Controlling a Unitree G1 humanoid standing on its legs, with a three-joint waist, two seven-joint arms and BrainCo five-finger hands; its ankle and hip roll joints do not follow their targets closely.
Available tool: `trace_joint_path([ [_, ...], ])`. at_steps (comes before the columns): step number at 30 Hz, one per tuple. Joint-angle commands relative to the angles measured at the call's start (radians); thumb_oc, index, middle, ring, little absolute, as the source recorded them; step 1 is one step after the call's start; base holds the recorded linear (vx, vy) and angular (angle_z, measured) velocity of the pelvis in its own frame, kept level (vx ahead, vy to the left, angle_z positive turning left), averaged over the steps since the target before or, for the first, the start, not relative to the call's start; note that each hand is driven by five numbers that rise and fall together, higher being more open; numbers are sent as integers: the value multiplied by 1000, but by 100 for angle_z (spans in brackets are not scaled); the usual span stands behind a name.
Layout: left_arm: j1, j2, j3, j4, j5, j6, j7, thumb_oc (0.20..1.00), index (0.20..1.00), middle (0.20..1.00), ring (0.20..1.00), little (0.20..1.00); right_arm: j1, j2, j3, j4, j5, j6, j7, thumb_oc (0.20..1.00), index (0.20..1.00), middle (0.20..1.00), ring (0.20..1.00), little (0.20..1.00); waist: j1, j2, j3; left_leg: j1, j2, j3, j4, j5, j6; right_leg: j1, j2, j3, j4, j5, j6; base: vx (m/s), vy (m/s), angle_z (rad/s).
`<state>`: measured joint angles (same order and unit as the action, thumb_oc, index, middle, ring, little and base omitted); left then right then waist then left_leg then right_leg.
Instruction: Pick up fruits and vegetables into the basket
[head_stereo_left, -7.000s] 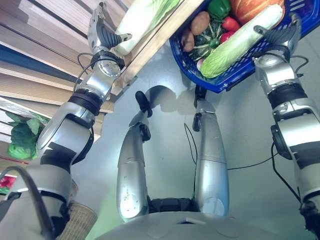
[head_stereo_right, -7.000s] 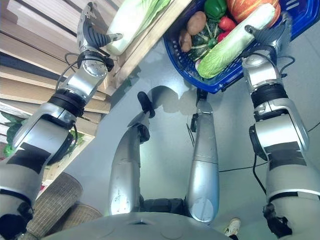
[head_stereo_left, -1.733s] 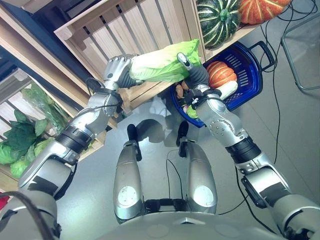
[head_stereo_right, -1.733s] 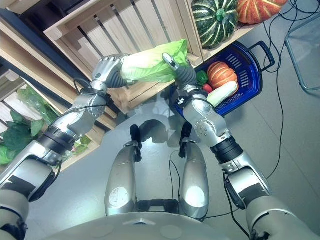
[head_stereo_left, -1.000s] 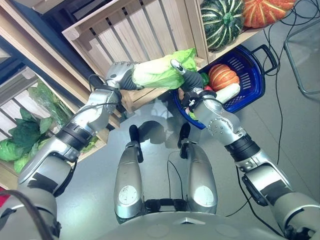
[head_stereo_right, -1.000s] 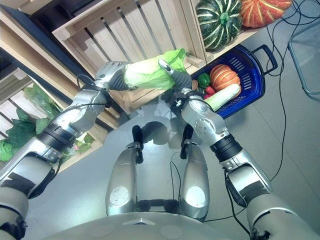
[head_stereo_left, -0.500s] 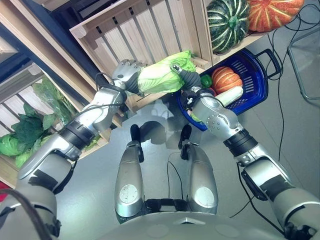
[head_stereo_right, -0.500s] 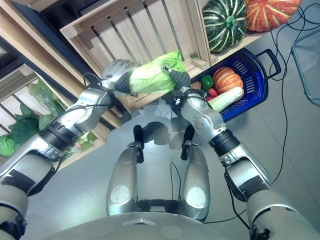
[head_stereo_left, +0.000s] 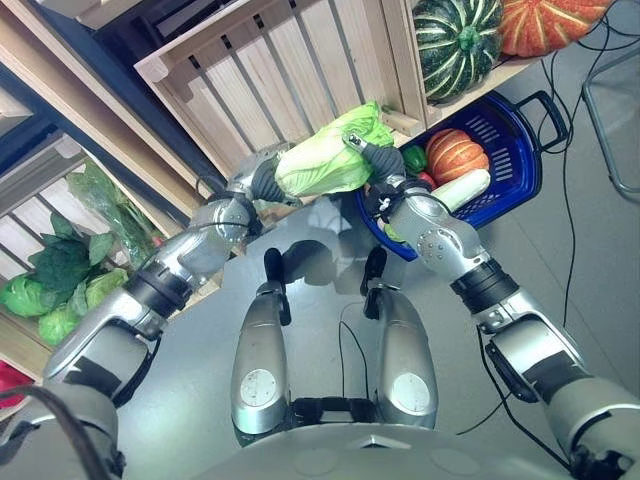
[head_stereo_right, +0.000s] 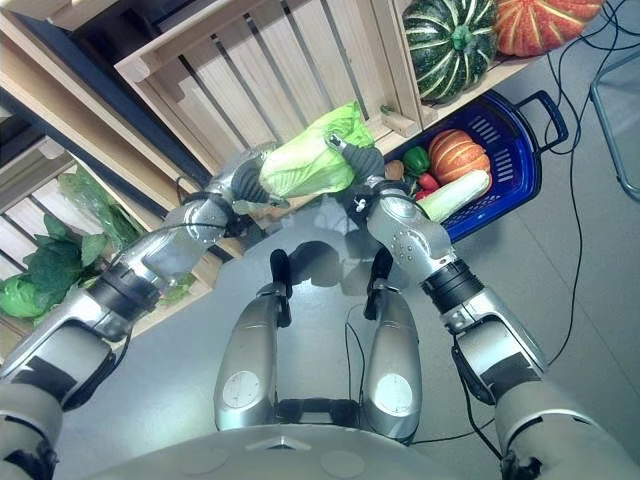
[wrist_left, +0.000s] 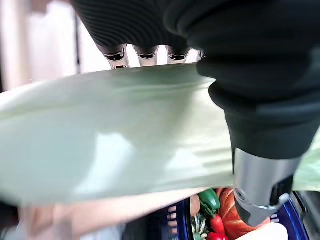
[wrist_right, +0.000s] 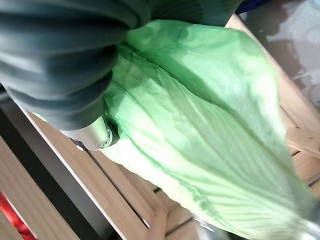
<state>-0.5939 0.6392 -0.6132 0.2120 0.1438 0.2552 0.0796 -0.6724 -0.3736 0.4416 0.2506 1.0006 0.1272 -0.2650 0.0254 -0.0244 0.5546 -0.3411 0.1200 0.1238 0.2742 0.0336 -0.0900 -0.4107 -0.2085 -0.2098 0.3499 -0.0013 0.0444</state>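
Held off the grey floor (head_stereo_left: 560, 250) between both hands: pale green cabbage (head_stereo_left: 325, 160), left hand (head_stereo_left: 262, 180) open at its stalk end, right hand (head_stereo_left: 372, 160) clasped on the leafy end. Hardly any nearer the blue basket (head_stereo_left: 520, 165) than a second ago, so probably not yet at the drop. Already in the basket: orange pumpkin (head_stereo_left: 455, 155), green pepper (head_stereo_right: 417, 160). Beyond, wooden crates (head_stereo_left: 290, 70) and a striped squash (head_stereo_left: 455, 45) at the shelf edge.

Head stereo pair looks steeply down, sharing the cabbage (head_stereo_left: 325, 160) between both hands; wrist cameras press against it.
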Motion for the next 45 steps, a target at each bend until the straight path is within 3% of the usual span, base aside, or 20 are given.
trace_joint_path([
  [1, 127, -24, 27, -104, -60, -65, 4, 1000, 1000, 1000, 1000, 1000, -50, -13, -155, -134, 22, -132, 57, 200, 200, 200, 200, 200, -12, 49, -35, 26, -42, 75, 49, -102, 42, 98, -20, -27, -48, -35, 62, 0, 0, 0],
  [8, 268, 3, 112, -161, -185, -209, 5, 1000, 1000, 1000, 1000, 1000, 19, -95, -273, -136, 5, -166, 71, 200, 200, 200, 200, 200, -13, 59, -35, 29, -34, 93, 55, -110, 43, 98, -20, -38, -35, -46, 57, 3, -6, 4],
  [18, 421, 0, 215, -147, -357, -319, 20, 1000, 1000, 1000, 1000, 1000, 120, -178, -414, -158, 0, -215, 88, 200, 200, 200, 200, 200, -16, 55, -35, 18, -28, 105, 51, -111, 50, 79, -10, -38, -29, -43, 52, -5, -22, 2],
  [31, 577, 20, 288, -133, -390, -384, -29, 1000, 1000, 1000, 1000, 1000, 333, -257, -606, -231, -5, -320, 90, 200, 200, 200, 200, 200, -51, 53, -35, -31, -14, 122, 50, -105, 56, 11, 4, -20, -8, -42, 54, -13, -34, -2],
  [39, 589, 21, 216, -118, -476, -415, -130, 1000, 1000, 1000, 1000, 1000, 392, -287, -634, -197, -15, -354, 50, 200, 200, 200, 200, 200, -75, 58, -35, -116, -3, 128, 50, -90, 56, -91, 21, -2, 23, -42, 55, -27, -46, -9],
  [45, 569, 17, 132, -60, -510, -408, -117, 1000, 1000, 1000, 1000, 1000, 380, -301, -622, -146, 31, -390, 27, 200, 200, 200, 200, 200, -82, 72, -35, -176, 1, 126, 41, -70, 50, -163, 30, -2, 50, -48, 53, -13, -56, -9],
])
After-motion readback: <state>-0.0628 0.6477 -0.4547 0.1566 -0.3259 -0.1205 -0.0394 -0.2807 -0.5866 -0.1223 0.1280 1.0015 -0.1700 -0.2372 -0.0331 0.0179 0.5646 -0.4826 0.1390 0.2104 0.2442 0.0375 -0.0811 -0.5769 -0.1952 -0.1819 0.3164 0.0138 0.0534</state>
